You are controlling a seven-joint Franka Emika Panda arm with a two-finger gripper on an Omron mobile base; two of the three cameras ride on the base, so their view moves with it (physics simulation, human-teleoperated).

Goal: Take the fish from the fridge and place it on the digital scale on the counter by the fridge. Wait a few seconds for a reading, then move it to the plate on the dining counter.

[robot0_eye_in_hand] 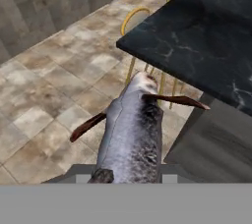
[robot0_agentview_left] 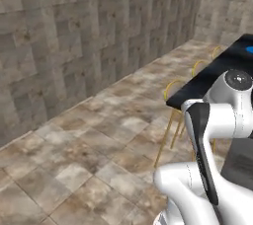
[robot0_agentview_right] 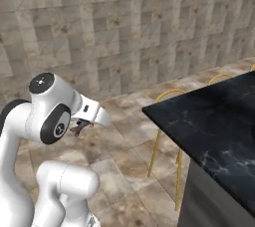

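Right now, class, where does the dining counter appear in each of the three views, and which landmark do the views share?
Left base view: dining counter at the right edge, upper half, behind the arm.
Right base view: it fills the lower right.
Hand view: upper right, beyond the fish.
Shared landmark: the yellow-framed stool at its corner.

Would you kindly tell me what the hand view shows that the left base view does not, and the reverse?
Hand view alone: the fish, grey with reddish-brown fins, held in the pincer and pointing toward the island corner. Left base view alone: the blue plate, a sliver at the right edge on the dining counter, and the robot's white arm. Shared: that black marble-veined counter, yellow-framed stools, tiled floor and stone wall.
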